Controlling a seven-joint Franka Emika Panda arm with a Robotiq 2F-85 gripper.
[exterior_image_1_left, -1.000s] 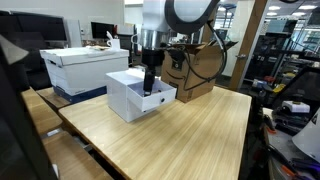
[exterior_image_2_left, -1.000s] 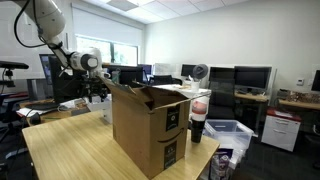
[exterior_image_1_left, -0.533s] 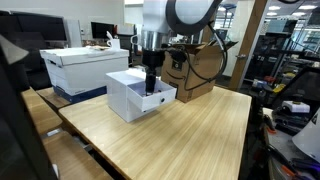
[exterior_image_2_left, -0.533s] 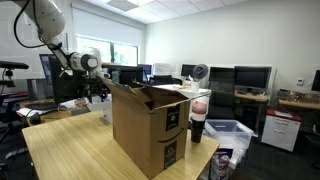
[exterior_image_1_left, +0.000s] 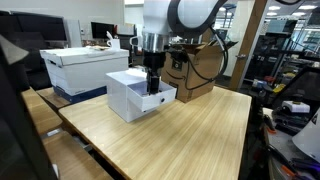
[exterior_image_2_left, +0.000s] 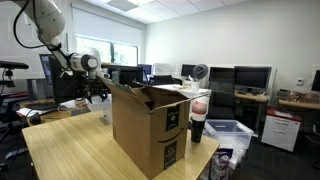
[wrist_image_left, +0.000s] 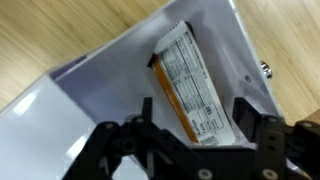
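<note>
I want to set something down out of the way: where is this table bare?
The wide bare table in front of the white box and cardboard box is free. The far end is crowded: both boxes side by side, the open gripper over a packet in the white box.

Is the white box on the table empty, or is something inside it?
Not empty: in the wrist view a flat printed packet lies inside the white box, below the open gripper.
</note>
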